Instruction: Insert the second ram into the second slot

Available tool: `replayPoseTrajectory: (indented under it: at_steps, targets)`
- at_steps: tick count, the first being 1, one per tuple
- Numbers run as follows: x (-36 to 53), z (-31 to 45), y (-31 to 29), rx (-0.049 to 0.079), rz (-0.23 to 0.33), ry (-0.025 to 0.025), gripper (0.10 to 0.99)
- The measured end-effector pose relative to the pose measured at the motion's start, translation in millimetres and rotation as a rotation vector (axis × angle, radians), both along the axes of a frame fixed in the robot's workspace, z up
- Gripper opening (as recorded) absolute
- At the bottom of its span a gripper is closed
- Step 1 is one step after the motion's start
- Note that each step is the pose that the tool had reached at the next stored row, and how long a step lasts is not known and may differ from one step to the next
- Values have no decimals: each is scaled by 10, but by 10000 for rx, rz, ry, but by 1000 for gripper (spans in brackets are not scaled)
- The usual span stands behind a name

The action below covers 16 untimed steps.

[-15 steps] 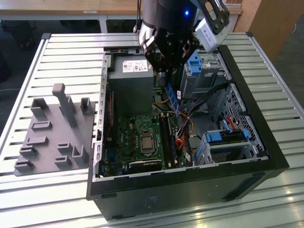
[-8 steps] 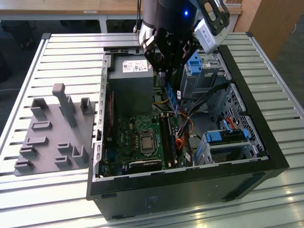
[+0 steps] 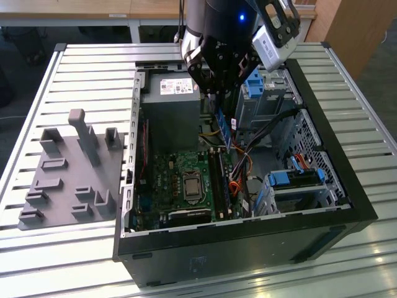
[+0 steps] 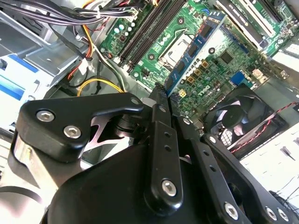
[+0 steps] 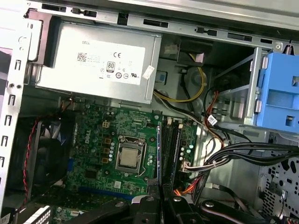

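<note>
So where was the second ram [image 3: 223, 129]? asked one.

It was pinched by its upper end between the pressed-together fingers of the gripper [image 3: 218, 105], answered the other. It hung above the motherboard [image 3: 161, 180], apart from the black slots [image 3: 217, 177] and not yet seated.

And what could have gone wrong?

Probably a descent slightly off-line. The stick could then have landed on a slot wall or in the wrong slot, or jammed half-seated. It could also have snagged the cables [image 3: 246, 164] lying just beside the slots.

Inside the case [image 3: 248, 248], the second ram [image 3: 224, 127] hangs above the motherboard [image 3: 167, 180]
</note>
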State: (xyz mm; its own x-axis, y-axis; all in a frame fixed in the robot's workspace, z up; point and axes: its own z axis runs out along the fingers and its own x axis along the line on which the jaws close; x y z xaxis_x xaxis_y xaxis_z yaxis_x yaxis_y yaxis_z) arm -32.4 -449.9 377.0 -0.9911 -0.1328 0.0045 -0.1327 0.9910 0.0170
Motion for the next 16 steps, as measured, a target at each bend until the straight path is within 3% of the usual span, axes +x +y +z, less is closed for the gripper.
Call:
replayPoseTrajectory:
  at_steps: [16]
  targets:
    - [0,-67,-1,1,-764,-3,137]
